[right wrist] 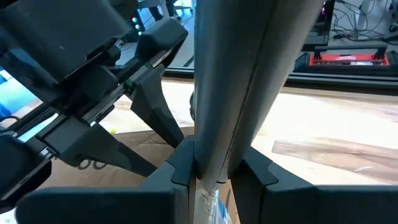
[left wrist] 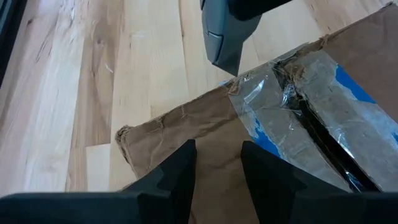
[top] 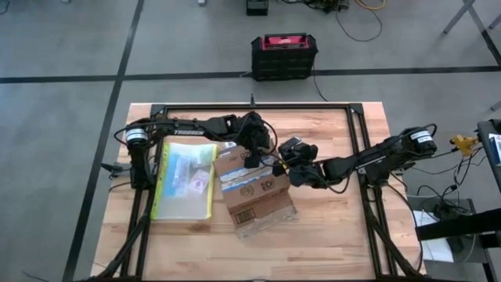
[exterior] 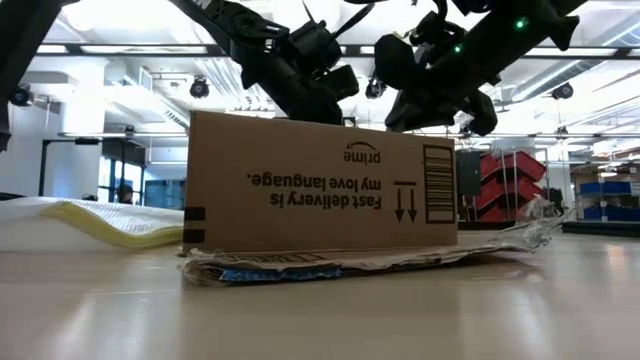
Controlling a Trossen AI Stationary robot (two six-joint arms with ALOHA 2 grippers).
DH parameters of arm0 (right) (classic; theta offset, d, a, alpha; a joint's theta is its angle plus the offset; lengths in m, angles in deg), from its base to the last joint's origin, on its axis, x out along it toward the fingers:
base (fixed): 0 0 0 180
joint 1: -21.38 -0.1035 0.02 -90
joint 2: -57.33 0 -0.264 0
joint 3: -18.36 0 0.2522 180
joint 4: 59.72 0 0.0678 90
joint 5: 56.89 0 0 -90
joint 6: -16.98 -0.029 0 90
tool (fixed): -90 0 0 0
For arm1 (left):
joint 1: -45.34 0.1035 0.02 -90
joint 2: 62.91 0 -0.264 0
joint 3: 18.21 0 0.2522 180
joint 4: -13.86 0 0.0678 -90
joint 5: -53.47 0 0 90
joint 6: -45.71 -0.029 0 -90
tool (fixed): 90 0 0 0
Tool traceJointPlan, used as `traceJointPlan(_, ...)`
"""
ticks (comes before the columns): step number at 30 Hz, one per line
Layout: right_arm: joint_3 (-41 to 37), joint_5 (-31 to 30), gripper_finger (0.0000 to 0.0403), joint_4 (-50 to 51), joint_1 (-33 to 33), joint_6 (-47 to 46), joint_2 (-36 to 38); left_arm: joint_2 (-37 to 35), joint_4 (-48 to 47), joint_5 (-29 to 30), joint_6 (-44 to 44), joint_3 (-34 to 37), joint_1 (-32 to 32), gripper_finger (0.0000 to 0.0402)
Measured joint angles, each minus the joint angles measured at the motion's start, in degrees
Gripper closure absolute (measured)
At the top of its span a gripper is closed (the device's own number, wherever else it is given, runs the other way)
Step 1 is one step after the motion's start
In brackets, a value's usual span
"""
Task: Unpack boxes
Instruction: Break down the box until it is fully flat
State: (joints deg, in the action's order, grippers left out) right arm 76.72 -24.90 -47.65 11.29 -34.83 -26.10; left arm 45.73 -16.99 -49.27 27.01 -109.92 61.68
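The right end effector (right wrist: 214, 168) is clamped on a thick, rounded grey tool. The left end effector (left wrist: 217, 168), fingers parted and empty, hovers over the brown corrugated cardboard box (top: 254, 188) mid-tabletop (top: 337, 235), beside a yellow-edged clear plastic pouch (top: 185, 180).

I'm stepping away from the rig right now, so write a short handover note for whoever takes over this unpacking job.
Left gripper: open, over a flap of the cardboard box.
Right gripper: shut on a grey tool, its tip by the taped seam.
Box: mid-table, beside the yellow-edged pouch.
Done: one flap looks lifted, tape wrinkled.
Left: finish opening; contents cannot be seen, nothing visibly taken out yet.
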Motion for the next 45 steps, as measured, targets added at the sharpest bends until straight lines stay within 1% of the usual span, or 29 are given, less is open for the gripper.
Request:
traceJointPlan(5,0.02,-0.08,0.0355,-0.62,0.33,-0.26,-1.12,0.0,-0.02,0.09,0.36,0.0,0.07,0.0282)
traceJointPlan(20,0.02,-0.54,0.0355,-0.64,0.22,-0.7,-1.24,0.04,-0.07,0.17,1.69,0.07,0.77,0.0278)
traceJointPlan(26,0.0,-2.23,0.0355,-1.05,0.49,-0.65,-1.51,0.07,-0.06,0.17,2.37,0.07,0.87,0.0281)
traceJointPlan(31,0.0,-1.98,0.0355,-5.18,1.71,2.52,-1.94,0.07,-0.08,0.17,3.11,0.09,0.92,0.0275)
traceJointPlan(41,0.0,-1.52,0.0355,-5.05,2.25,2.34,-3.93,0.09,-0.1,0.17,3.2,0.09,0.92,0.028)
traceJointPlan(45,0.03,-0.71,0.0355,-4.88,2.24,1.91,-4.69,0.09,-0.32,0.2,3.2,0.09,0.92,0.0275)
